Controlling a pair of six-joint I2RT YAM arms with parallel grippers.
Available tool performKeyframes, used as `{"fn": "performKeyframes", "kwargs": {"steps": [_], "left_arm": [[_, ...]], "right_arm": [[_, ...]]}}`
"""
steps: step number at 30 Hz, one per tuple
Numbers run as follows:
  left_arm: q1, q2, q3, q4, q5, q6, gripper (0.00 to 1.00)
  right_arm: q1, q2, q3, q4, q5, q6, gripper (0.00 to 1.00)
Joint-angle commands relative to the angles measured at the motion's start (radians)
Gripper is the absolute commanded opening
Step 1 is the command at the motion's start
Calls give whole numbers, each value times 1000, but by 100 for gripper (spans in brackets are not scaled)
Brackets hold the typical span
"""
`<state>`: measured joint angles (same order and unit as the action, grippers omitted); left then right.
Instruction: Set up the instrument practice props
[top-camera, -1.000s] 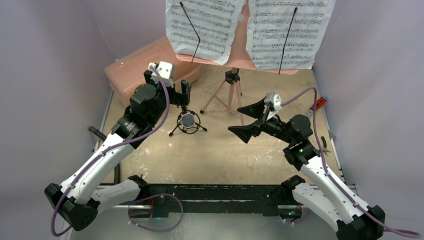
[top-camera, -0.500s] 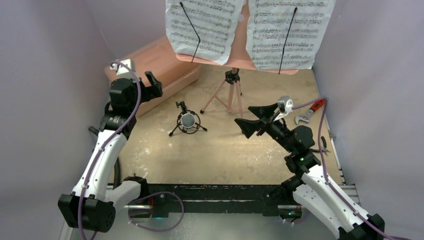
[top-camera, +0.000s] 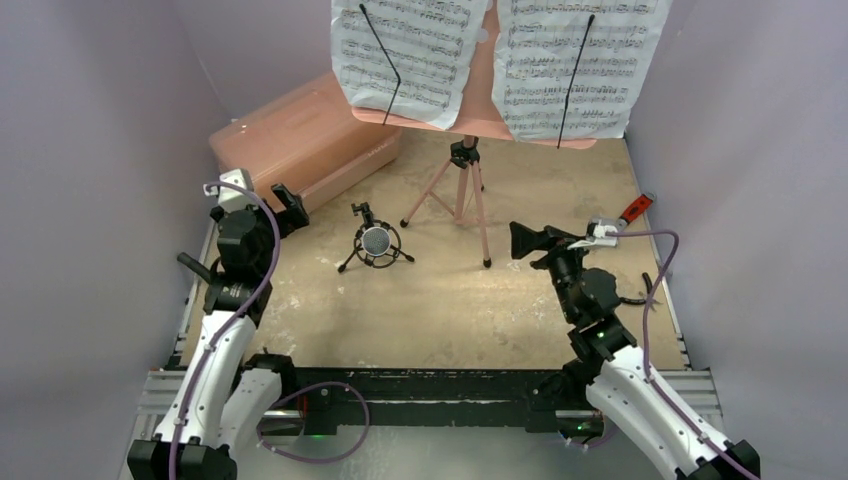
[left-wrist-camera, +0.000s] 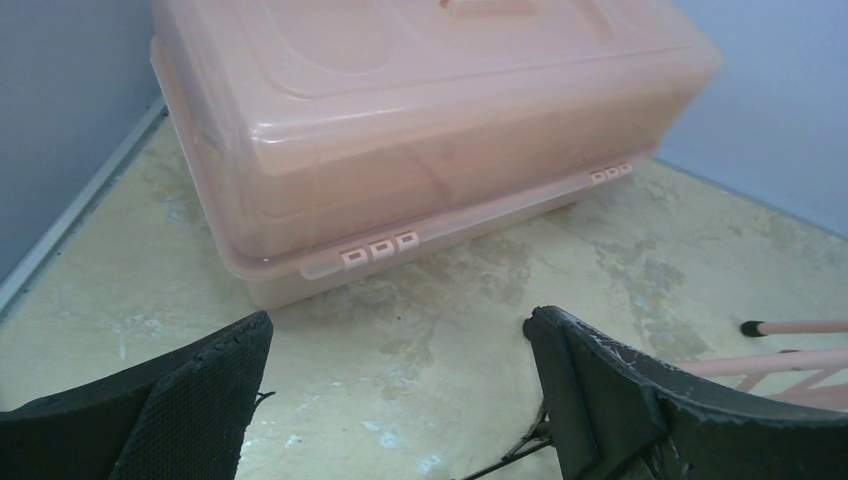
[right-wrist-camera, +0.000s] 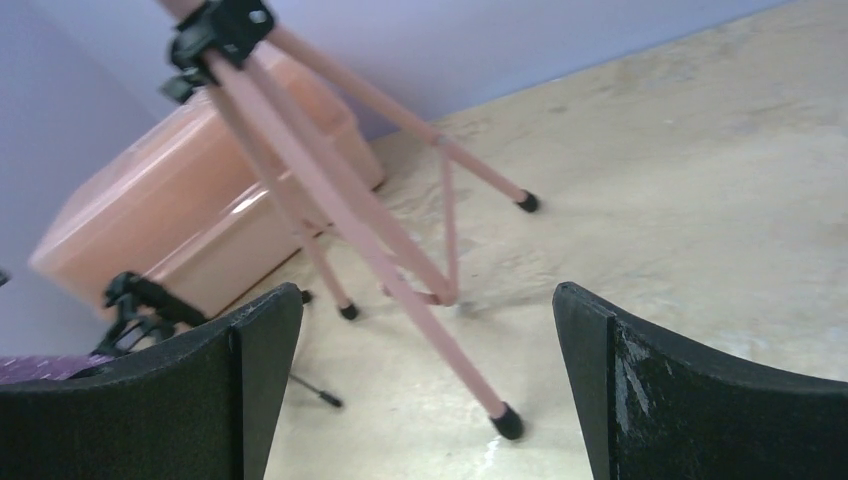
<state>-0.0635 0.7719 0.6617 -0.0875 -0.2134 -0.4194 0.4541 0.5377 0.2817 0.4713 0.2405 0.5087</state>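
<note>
Retreat is what has just changed. A second ago my left pincer (top-camera: 290, 205) hung right over the microphone mount. I have now drawn it back to the near-left of the pink music stand (top-camera: 462, 155) on its thin tripod legs, jaws spread wide with nothing between them. My right pincer (top-camera: 530, 245) has also pulled back from the middle and sits to the near-right of the stand, just as wide apart and just as empty. The pale, scuffed worktop (top-camera: 440, 310) lies between them on the near side of the stand.

Further out, the glittery purple microphone (top-camera: 377, 241) sits in the small black shock-mount mini tripod (top-camera: 363, 214), upright on its own legs. It is just left of the stand's feet, exactly where it was before I let go. The red-handled wrench (top-camera: 637, 207) lies off to the right of the stand, partly hidden behind my right wrist. The big translucent pink plastic case (top-camera: 300, 135) lies shut, left of the stand and slightly behind it.

Farthest back, the stand's desk carries the two white sheet-music pages (top-camera: 405, 55) side by side, each pinned by a thin black retaining arm.

With every prop standing unaided and both arms clear, I judge the setup essentially finished.
</note>
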Motion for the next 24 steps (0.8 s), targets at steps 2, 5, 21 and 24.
{"fn": "performKeyframes", "kwargs": {"steps": [2, 5, 21, 24], "left_arm": [[8, -8, -65, 123, -26, 136, 99], [7, 1, -116, 157, -36, 202, 100], [8, 93, -416, 516, -54, 332, 99], [7, 131, -460, 604, -16, 322, 99]], "right_arm": [[-13, 31, 17, 12, 151, -96, 98], [-13, 96, 3, 112, 153, -182, 98], [-172, 366, -9, 163, 231, -413, 97], [-221, 376, -78, 264, 183, -429, 97]]}}
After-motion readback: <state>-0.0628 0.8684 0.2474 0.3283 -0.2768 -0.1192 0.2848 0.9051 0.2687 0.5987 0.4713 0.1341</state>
